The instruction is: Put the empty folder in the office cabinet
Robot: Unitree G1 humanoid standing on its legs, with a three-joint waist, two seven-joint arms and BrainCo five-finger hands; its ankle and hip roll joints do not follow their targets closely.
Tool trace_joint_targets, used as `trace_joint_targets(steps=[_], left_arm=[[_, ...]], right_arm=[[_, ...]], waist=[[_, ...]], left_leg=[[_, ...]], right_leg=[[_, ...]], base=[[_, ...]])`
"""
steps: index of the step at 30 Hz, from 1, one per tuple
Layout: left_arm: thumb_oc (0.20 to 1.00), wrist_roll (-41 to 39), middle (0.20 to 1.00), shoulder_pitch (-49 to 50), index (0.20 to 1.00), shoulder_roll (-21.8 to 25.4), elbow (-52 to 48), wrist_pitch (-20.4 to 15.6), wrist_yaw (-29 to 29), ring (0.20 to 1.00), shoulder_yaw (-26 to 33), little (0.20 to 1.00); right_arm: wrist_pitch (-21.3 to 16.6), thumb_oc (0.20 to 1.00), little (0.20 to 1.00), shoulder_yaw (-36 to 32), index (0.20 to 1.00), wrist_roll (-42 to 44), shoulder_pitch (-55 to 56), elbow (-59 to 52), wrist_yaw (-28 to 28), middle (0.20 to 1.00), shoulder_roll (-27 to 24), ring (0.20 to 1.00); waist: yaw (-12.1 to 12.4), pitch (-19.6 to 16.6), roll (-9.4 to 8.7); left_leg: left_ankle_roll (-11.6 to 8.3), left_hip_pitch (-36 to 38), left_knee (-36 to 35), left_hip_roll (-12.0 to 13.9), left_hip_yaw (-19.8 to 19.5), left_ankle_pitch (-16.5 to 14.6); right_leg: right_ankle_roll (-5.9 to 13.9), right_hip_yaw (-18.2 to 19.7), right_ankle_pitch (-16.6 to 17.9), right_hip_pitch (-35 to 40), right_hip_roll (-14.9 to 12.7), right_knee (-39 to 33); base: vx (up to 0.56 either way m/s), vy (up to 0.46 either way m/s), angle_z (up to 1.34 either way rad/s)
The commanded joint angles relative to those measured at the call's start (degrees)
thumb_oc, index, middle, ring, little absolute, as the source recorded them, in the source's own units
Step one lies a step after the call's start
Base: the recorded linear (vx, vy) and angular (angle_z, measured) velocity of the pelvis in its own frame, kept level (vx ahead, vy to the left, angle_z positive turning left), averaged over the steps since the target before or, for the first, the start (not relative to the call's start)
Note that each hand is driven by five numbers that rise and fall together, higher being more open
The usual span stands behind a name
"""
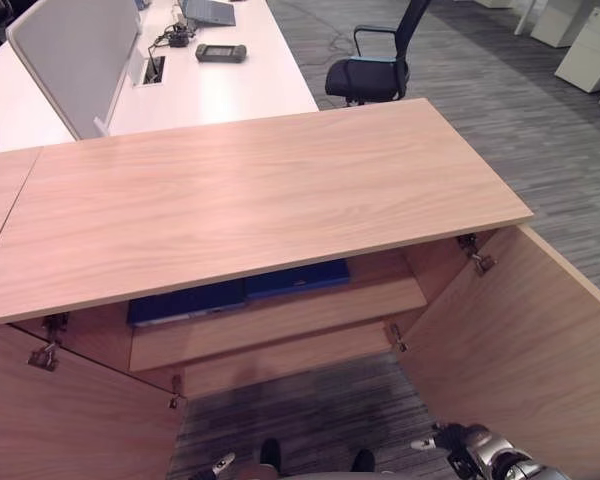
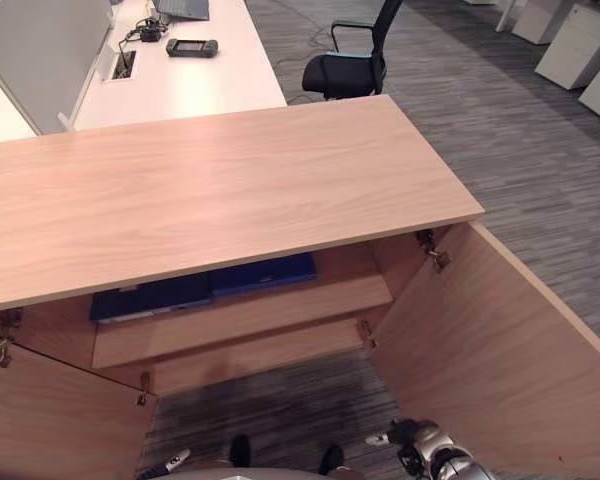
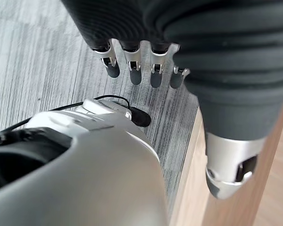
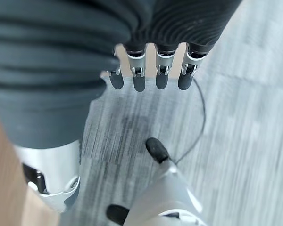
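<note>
Two dark blue folders lie flat side by side on the upper shelf (image 1: 280, 322) of the wooden office cabinet (image 1: 260, 190): one on the left (image 1: 185, 302), one on the right (image 1: 298, 278). Their far parts are hidden under the cabinet top. Both cabinet doors stand wide open. My left hand (image 3: 132, 70) hangs low by my side near the left door (image 1: 70, 410), fingers straight and empty. My right hand (image 4: 151, 75) hangs low in front of the right door (image 1: 520, 330), also open and empty. Both hands are well below and in front of the shelf.
Behind the cabinet stands a white desk (image 1: 230, 80) with a grey divider (image 1: 75, 50), a black device (image 1: 221, 52) and a laptop (image 1: 208, 12). A black office chair (image 1: 370, 70) stands at the back right. White cabinets (image 1: 590, 45) line the far right. Grey carpet (image 1: 310, 410) lies between the doors.
</note>
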Motion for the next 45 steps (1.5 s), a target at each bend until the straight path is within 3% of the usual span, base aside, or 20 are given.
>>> trace_joint_targets(steps=[1,2,4,5,6,7,10,13,16,20,22,31,37,41,45], left_arm=[[1.000,4.1,1.000,-0.8,1.000,1.7,1.8,-1.0,-0.9,1.000,0.9,1.000],[1.000,4.7,1.000,-1.1,1.000,1.7,2.3,-1.0,-1.3,1.000,1.2,1.000],[1.000,5.0,1.000,-1.6,1.000,1.9,2.2,-0.9,-1.4,1.000,1.1,1.000],[1.000,5.8,1.000,-2.0,1.000,2.1,1.9,-0.9,-1.4,1.000,1.2,1.000],[1.000,5.8,1.000,-2.0,1.000,2.1,1.9,-0.9,-1.4,1.000,1.2,1.000],[1.000,5.6,1.000,-1.7,1.000,2.2,2.1,-0.9,-1.5,1.000,1.9,1.000],[1.000,5.8,1.000,-1.1,1.000,2.3,2.8,-0.9,-1.7,1.000,2.8,1.000],[1.000,6.0,1.000,-0.2,1.000,2.5,3.2,-1.0,-1.9,1.000,3.1,1.000],[1.000,6.9,1.000,0.7,1.000,2.6,4.1,-0.9,-2.3,1.000,4.1,1.000],[1.000,7.2,1.000,0.7,1.000,2.8,4.5,-1.0,-2.2,1.000,4.6,1.000],[1.000,7.6,1.000,0.5,1.000,3.1,4.6,-1.1,-2.1,1.000,4.7,1.000],[1.000,7.3,1.000,0.6,1.000,2.6,4.0,-1.5,-1.6,1.000,4.3,1.000],[1.000,6.9,1.000,1.2,1.000,2.0,4.3,-1.4,-1.2,1.000,4.5,1.000],[1.000,7.1,1.000,2.2,1.000,2.0,3.9,-1.3,-0.7,1.000,4.6,1.000],[1.000,7.7,1.000,2.7,1.000,2.3,4.1,-1.4,-0.8,1.000,4.5,1.000]], right_arm=[[-1.4,1.000,1.000,0.0,1.000,3.7,-3.7,-0.5,-0.8,1.000,1.3,1.000],[-1.4,1.000,1.000,-0.8,1.000,4.1,-3.1,-0.3,-0.2,1.000,1.5,1.000],[-1.4,1.000,1.000,-1.0,1.000,4.1,-2.9,-0.5,0.1,1.000,1.5,1.000],[-1.3,1.000,1.000,-1.7,1.000,4.2,-1.8,-0.7,0.5,1.000,1.4,1.000],[-1.3,1.000,1.000,-1.7,1.000,4.2,-1.7,-0.8,0.5,1.000,1.4,1.000],[-1.6,1.000,1.000,-4.3,1.000,5.5,-0.1,-0.5,0.6,1.000,0.9,1.000],[-1.9,1.000,1.000,-8.3,1.000,6.1,2.3,1.7,0.4,1.000,-0.2,1.000],[-1.7,1.000,1.000,-10.3,1.000,5.7,3.2,3.5,0.3,1.000,-1.2,1.000],[-1.7,1.000,1.000,-12.3,1.000,6.3,3.2,5.1,-0.5,1.000,-3.0,1.000],[-1.7,1.000,1.000,-13.9,1.000,7.0,3.3,4.8,-1.1,1.000,-4.6,1.000],[-2.0,1.000,1.000,-16.3,1.000,8.2,3.7,4.9,-2.1,1.000,-7.5,1.000],[-3.3,1.000,1.000,-20.9,1.000,7.8,0.9,1.7,-5.6,1.000,-18.6,1.000],[-4.6,1.000,1.000,-22.0,1.000,5.6,-0.8,-6.6,-9.1,1.000,-24.1,1.000],[-6.6,1.000,1.000,-23.3,1.000,4.2,-3.0,-18.3,-13.2,1.000,-27.8,1.000],[-8.4,1.000,1.000,-21.3,1.000,4.6,-5.7,-25.5,-13.3,1.000,-28.3,1.000]], waist=[[0.9,2.7,-1.96],[0.6,2.9,-1.22],[0.4,3.6,-1.33],[0.6,4.1,0.32],[0.6,4.1,0.32],[0.3,3.9,1.12],[0.0,2.2,1.22],[0.2,0.9,0.64],[-0.5,-0.6,-0.88],[-1.3,-0.7,-1.01],[-2.6,-1.1,-1.29],[-4.4,-2.2,-1.17],[-5.0,-2.7,-0.90],[-4.8,-2.8,-0.47],[-4.4,-2.8,-0.25]], left_leg=[[3.97,2.6,5.0,-5.5,-2.6,-9.6],[4.45,3.1,5.0,-5.4,-2.0,-10.3],[4.93,2.5,5.4,-5.7,-0.9,-9.3],[5.26,3.1,5.7,-4.2,-0.3,-10.2],[5.28,3.1,5.7,-4.2,-0.3,-10.2],[5.57,3.3,5.3,-3.6,0.1,-9.9],[5.72,3.6,4.4,-3.3,0.9,-9.7],[5.47,3.9,3.8,-3.6,2.2,-9.6],[5.44,4.6,2.6,-3.8,5.0,-8.3],[5.14,5.3,2.4,-3.1,5.6,-8.3],[4.51,5.8,2.1,-1.8,6.1,-8.2],[2.68,8.1,-0.1,0.8,7.1,-7.3],[1.90,9.3,-1.1,1.8,7.5,-6.9],[1.20,10.1,-2.2,2.2,7.3,-6.4],[0.92,10.4,-2.8,2.3,7.2,-6.0]], right_leg=[[4.03,-0.1,8.5,-5.5,-1.5,-4.4],[4.82,-0.4,7.5,-6.1,-2.1,-3.0],[4.44,-1.2,7.1,-6.9,-3.5,-1.1],[4.44,-1.0,3.9,-5.7,-5.0,3.2],[4.45,-0.9,3.8,-5.8,-5.0,3.3],[3.89,0.8,2.5,-4.4,-7.7,6.6],[4.48,2.8,2.7,-2.0,-10.3,7.6],[5.37,1.5,3.5,0.3,-10.7,5.7],[5.45,1.4,3.8,0.5,-7.9,1.2],[5.28,2.2,3.7,0.6,-6.2,0.0],[4.72,3.3,2.7,1.2,-4.0,-1.4],[3.98,4.4,1.0,3.0,-0.5,-3.2],[3.54,4.8,0.1,4.4,0.9,-4.1],[3.17,4.7,-0.6,5.8,1.9,-5.2],[3.05,4.3,-0.7,6.3,2.2,-5.8]], base=[[-0.08,0.125,-0.28],[-0.08,0.077,-0.17],[-0.15,0.067,-0.14],[-0.09,0.039,-0.25],[-0.11,0.031,-0.65],[-0.07,0.012,-0.67],[-0.02,-0.020,-0.25],[0.06,-0.061,-0.34],[0.05,-0.112,-0.54],[0.04,-0.104,-0.45],[0.05,-0.152,-0.16],[0.06,-0.096,-0.10],[0.06,-0.048,-0.10],[0.06,-0.041,-0.01],[0.02,-0.014,0.01]])
